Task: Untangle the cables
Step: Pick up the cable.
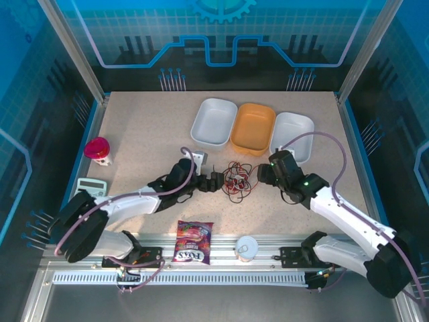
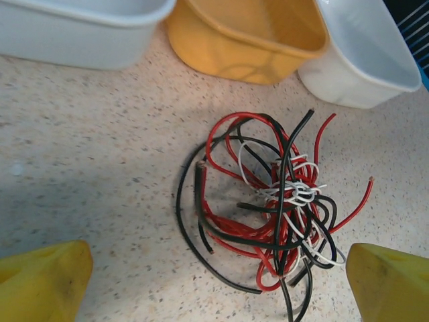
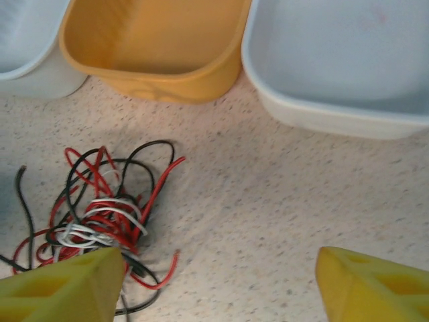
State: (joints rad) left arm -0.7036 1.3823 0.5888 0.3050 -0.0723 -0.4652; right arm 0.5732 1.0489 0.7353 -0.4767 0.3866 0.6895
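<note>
Centrally in the top view, the cables (image 1: 236, 180) lie as one red, black and white knot on the table (image 1: 147, 134), just below the orange bin (image 1: 253, 127). The left gripper (image 1: 212, 180) and right gripper (image 1: 263, 176) flank the knot, each with fingers spread and gripping nothing.

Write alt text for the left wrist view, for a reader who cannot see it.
A tangle of thin red, black and white cables lies on a speckled table, between the wide-open yellow fingers of the left gripper. Behind it, in a row, stand a white tub, an orange tub and a second white tub.
</note>
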